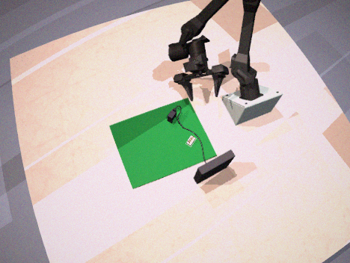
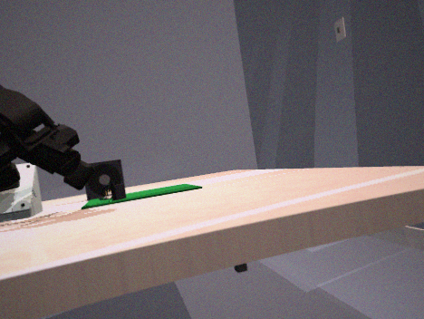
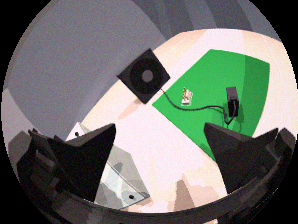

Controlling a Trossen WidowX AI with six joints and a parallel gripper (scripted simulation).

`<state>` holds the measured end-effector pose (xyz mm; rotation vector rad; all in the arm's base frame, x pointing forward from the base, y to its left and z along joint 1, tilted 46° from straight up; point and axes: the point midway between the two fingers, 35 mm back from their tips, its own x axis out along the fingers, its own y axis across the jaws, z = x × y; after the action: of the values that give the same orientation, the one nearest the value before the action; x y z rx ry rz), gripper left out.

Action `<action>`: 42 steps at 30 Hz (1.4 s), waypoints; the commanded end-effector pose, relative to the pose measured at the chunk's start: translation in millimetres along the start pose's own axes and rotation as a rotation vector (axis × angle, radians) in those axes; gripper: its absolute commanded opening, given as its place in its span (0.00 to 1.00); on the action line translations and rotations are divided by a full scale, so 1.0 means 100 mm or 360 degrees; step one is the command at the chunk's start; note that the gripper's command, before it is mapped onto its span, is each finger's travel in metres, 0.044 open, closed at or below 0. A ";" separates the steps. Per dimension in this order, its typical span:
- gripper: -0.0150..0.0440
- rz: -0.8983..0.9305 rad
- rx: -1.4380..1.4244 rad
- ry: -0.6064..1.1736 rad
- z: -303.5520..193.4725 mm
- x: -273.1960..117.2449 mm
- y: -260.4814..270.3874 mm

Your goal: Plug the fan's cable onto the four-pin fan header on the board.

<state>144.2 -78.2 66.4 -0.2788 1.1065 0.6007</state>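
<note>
Fingers (image 1: 188,91) (image 2: 78,176) spread wide and empty, likely making room to straddle the plug (image 1: 171,116) (image 2: 119,192) (image 3: 232,100). It's on the board (image 1: 161,149) (image 2: 168,191) (image 3: 210,75), apart from the header (image 1: 191,140) (image 2: 108,194) (image 3: 185,100); still needs gripping

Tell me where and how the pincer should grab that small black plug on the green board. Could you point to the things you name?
I'd grip the plug (image 1: 172,116) (image 3: 232,101) by its two opposite upright sides, coming from above. It is a narrow upright block on the board (image 1: 157,149) (image 3: 200,70), its top uncovered. The cable (image 1: 197,135) (image 3: 192,108) loops close beside it, so the fingertips should probably avoid that loop.
</note>
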 end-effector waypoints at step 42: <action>1.00 -0.0276 0.0393 0.1226 0.04 -0.12 0.03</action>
<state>138.9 -76.3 74.5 -0.3589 1.8270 0.2538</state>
